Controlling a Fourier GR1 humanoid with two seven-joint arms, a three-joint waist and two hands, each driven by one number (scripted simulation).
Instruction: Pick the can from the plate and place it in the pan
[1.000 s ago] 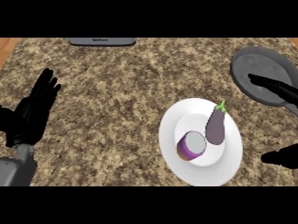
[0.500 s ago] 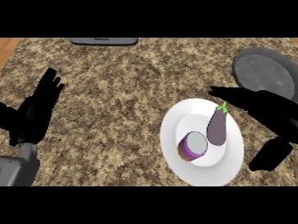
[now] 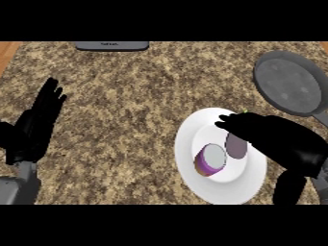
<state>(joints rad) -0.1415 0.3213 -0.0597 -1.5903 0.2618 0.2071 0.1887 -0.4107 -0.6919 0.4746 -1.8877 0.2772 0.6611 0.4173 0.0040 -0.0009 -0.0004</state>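
A speckled brown granite table (image 3: 138,96) fills the frame, with wood showing at the upper corners. A white plate (image 3: 195,180) sits at lower right, holding a purple can (image 3: 210,160) standing upright and a dark eggplant (image 3: 236,146) just beside it. The right hand (image 3: 276,139) hovers over the plate's right half, fingers spread and holding nothing, partly hiding the eggplant. A grey pan (image 3: 289,85) lies at upper right. The left hand (image 3: 35,125) rests open at the left edge
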